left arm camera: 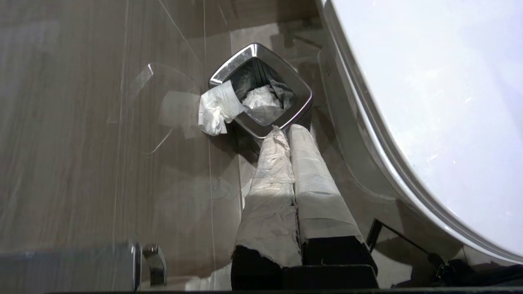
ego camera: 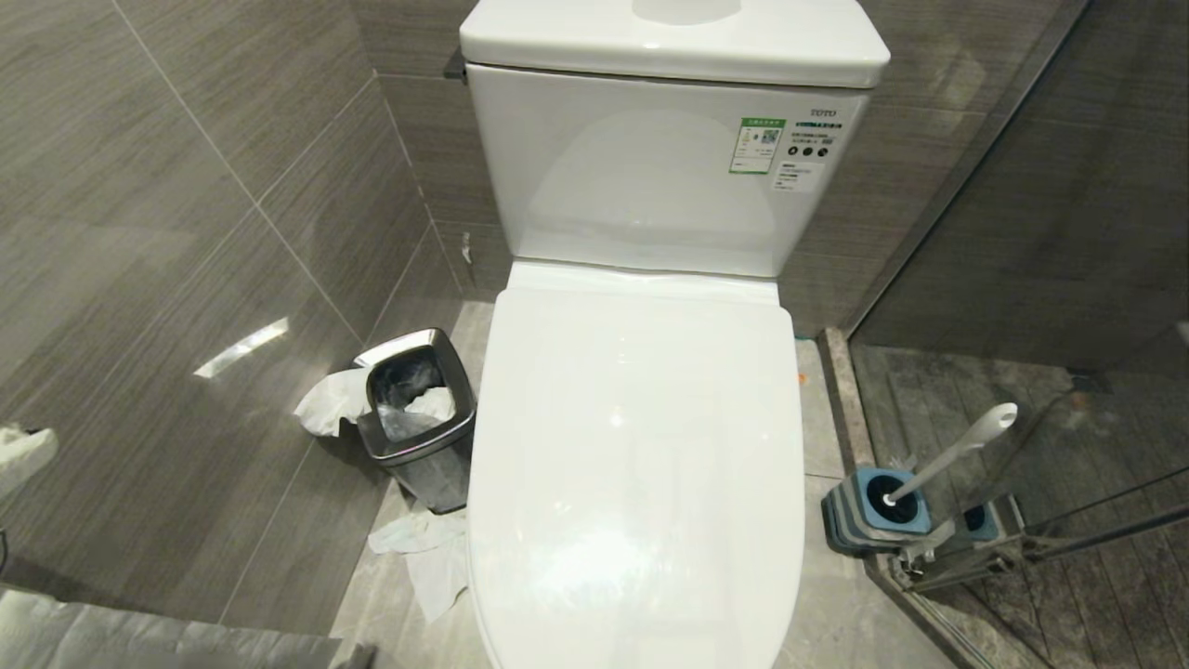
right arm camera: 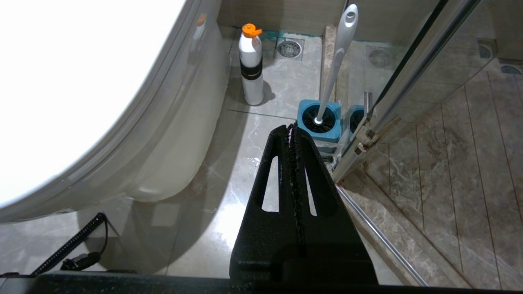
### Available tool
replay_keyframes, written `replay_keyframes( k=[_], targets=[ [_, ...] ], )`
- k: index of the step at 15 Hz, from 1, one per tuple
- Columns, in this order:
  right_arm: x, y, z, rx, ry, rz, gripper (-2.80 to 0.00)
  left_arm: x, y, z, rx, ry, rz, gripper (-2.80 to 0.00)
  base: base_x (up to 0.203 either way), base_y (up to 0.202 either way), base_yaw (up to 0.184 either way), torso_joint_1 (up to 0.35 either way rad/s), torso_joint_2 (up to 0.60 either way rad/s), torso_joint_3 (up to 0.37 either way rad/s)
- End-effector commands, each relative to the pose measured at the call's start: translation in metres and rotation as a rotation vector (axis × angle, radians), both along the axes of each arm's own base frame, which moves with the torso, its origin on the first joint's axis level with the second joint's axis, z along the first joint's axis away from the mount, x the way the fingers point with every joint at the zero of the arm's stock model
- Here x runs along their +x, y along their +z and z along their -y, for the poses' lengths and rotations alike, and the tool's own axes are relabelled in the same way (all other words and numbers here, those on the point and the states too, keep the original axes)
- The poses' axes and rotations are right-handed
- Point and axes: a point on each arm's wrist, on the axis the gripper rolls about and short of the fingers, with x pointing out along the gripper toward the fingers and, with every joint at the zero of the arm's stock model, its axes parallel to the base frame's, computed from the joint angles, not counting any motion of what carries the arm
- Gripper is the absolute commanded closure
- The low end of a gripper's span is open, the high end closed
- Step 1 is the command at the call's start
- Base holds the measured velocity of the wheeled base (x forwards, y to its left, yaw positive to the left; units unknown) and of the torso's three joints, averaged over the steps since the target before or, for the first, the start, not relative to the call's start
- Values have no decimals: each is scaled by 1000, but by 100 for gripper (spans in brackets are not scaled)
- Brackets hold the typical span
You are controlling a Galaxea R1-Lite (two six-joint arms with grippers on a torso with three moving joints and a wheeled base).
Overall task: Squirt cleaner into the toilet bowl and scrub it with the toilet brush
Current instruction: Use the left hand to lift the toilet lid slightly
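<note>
Steel bin (ego camera: 416, 418): just left of the toilet, on the floor, tissue spilling over its rim; not part of the job.
Left gripper (left arm camera: 284, 130): out to the left, short of the bin; paper-wrapped fingers pressed together, holding nothing.
Toilet lid (ego camera: 636, 465): down over the seat, so the toilet bowl beneath is hidden; no cleaner streaks can be seen.
Lid handling: likely light, stiff plastic, glossy and slippery; I would lift it at the front lip, away from the hinge by the tank.
Cleaner bottle (right arm camera: 251, 65): white with an orange cap, upright on the floor just right of the toilet's base; probably light and squeezable, best gripped around the middle at the dark band.
Toilet brush (right arm camera: 337, 61): right of the toilet, head seated in the blue holder (right arm camera: 319, 122), handle leaning up towards the glass door.
Brush handling: slim, stiff, smooth handle, likely light; take it high on the shaft, below the rounded tip.
Right gripper (right arm camera: 291, 130): right of the toilet, hanging above the floor well short of the holder; black fingers clenched, empty.
</note>
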Motion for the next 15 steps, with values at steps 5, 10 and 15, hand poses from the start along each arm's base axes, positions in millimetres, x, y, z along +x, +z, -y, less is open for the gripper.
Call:
replay_keyframes(
  k=[5, 10, 15],
  targets=[
    [0, 0, 0, 0, 0, 0, 0, 77, -1, 6, 16, -42, -170, 0, 0, 0, 0, 0, 0, 0],
    [0, 0, 0, 0, 0, 0, 0, 138, -13, 11, 38, -59, -229, 0, 0, 0, 0, 0, 0, 0],
    [0, 0, 0, 0, 0, 0, 0, 190, -41, 23, 58, -95, -257, 0, 0, 0, 0, 0, 0, 0]
  ],
)
